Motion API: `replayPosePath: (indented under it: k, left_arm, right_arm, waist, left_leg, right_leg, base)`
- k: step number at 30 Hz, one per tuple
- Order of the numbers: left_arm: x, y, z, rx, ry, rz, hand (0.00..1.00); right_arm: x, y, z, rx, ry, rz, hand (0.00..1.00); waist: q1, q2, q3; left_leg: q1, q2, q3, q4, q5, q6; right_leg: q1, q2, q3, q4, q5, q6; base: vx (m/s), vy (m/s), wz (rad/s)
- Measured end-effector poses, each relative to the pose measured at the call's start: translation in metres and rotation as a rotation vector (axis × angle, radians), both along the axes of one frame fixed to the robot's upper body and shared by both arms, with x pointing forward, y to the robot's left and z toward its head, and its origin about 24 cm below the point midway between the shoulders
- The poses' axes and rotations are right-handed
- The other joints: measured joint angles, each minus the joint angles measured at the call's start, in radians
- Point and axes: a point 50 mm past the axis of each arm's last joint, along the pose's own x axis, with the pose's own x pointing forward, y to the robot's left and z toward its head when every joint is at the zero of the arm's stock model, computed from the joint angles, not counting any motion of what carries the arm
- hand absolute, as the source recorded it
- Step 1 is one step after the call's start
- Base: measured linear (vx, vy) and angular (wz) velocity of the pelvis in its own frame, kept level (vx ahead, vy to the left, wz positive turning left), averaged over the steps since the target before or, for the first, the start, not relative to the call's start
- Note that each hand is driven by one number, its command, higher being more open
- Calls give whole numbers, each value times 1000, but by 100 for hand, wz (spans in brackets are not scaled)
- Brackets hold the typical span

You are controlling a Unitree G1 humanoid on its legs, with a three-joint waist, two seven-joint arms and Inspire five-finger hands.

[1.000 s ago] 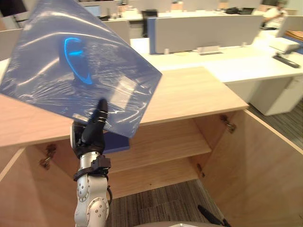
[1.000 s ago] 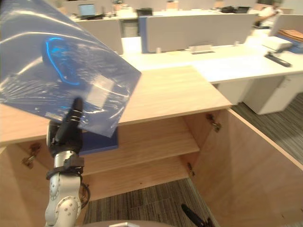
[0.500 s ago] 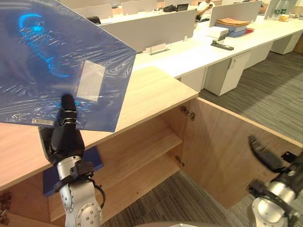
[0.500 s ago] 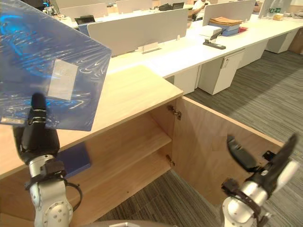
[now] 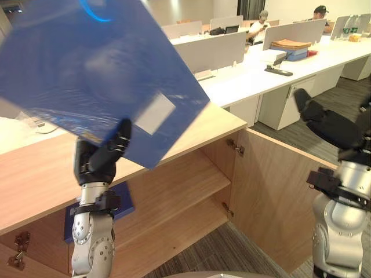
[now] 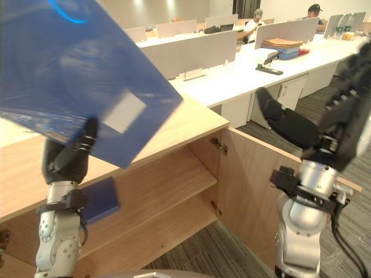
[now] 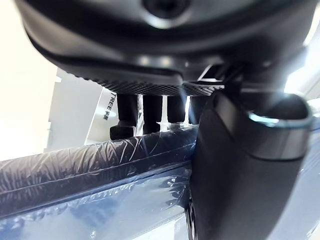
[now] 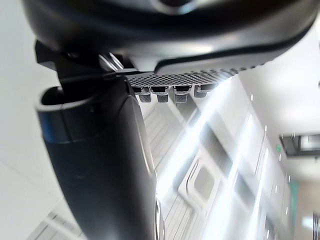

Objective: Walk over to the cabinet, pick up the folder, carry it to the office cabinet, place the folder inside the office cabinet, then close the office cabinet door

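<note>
Left hand (image 5: 101, 159) raised at left, clamped on lower edge of blue folder (image 5: 98, 75); thumb on near face, fingers (image 7: 127, 117) hooked over far side; folder held high, tilted, plastic-wrapped, above wooden top of office cabinet (image 5: 191, 124); second blue folder (image 5: 123, 202) flat on upper shelf (image 5: 179, 185), just behind left wrist; cabinet door (image 5: 278, 197) standing open toward near right; right hand (image 5: 327, 124) above door, fingers relaxed, holding nothing; white counter (image 5: 255, 78) far right; two people (image 5: 261, 20) seated beyond.
</note>
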Motion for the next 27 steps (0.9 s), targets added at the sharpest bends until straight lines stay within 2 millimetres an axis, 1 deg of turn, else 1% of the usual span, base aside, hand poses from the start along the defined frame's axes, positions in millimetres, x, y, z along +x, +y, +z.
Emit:
replayPosePath:
  k: [2, 3, 5, 8, 11, 13, 16, 20, 25, 26, 27]
  left_arm:
    - [5, 0, -4, 62, 29, -41, 0]
    - [5, 0, -5, 74, 34, -51, 0]
    - [7, 2, -9, 104, 52, -75, 0]
    - [8, 5, -14, 129, 88, -86, 0]
    - [10, 5, -20, 146, 124, -100, 0]
    - [11, 1, -21, 185, 132, -132, 0]
    - [14, -5, -20, 235, 136, -157, 0]
    - [15, 0, -21, 278, 155, -144, 0]
    - [15, 6, -16, 349, 168, -158, 0]
    - [15, 7, -16, 363, 175, -173, 0]
    - [16, 6, -16, 364, 184, -191, 0]
  right_arm:
    - [12, 8, -3, -17, 40, 166, 100]
    - [16, 12, -4, -22, 55, 216, 100]
    - [31, 23, -15, -16, 132, 415, 100]
    - [44, 39, -23, -37, 211, 583, 100]
    - [52, 52, -28, -78, 261, 688, 100]
    - [57, 60, -33, -105, 301, 752, 100]
    - [62, 72, -42, -122, 373, 851, 100]
    - [69, 71, -50, -112, 448, 894, 100]
    - [72, 69, -52, -193, 530, 912, 100]
    - [73, 67, -54, -223, 557, 908, 0]
    - [72, 65, -55, -219, 576, 918, 0]
  waist:
    - [7, -6, -2]
    - [9, -6, -4]
    - [18, -20, -9]
    - [25, -29, -13]
    - [33, -32, -15]
    - [45, -39, -19]
    - [48, -52, -18]
    - [49, -61, -12]
    - [50, -67, -7]
    - [50, -69, -6]
    - [52, -70, -5]
  left_leg:
    - [7, -3, -4, 0, 0, 1]
    - [8, -3, -5, 0, 0, 1]
    - [8, -5, -16, 0, 2, 3]
    - [8, -13, -33, -8, 7, 9]
    - [15, -24, -51, -15, 8, 12]
    - [17, -30, -57, -25, 12, 17]
    - [17, -40, -73, -39, 20, 27]
    - [16, -52, -87, -43, 22, 28]
    - [17, -59, -89, -43, 22, 28]
    - [19, -59, -89, -43, 22, 28]
    - [20, -59, -90, -43, 22, 28]
  right_leg:
    - [15, -7, -3, -16, 8, -1]
    - [19, -8, -3, -21, 9, -1]
    - [27, -13, -13, -28, 12, -2]
    - [34, -22, -29, -35, 15, -6]
    - [55, -36, -44, -49, 15, -6]
    - [59, -43, -51, -56, 15, -6]
    - [64, -52, -67, -62, 15, -6]
    - [70, -67, -82, -67, 15, -6]
    - [73, -74, -83, -69, 15, -6]
    - [75, -75, -84, -69, 15, -6]
    - [77, -75, -85, -70, 15, -6]
  base:
    - [-3, 25, 6]
    - [1, 20, 4]
    - [10, 6, 13]
    - [22, 8, 18]
    - [30, 24, 18]
    - [24, 32, 12]
    - [1, 21, 17]
    - [-9, 25, 10]
    - [-9, 9, 1]
    - [-38, 10, 2]
    - [-45, 10, 2]
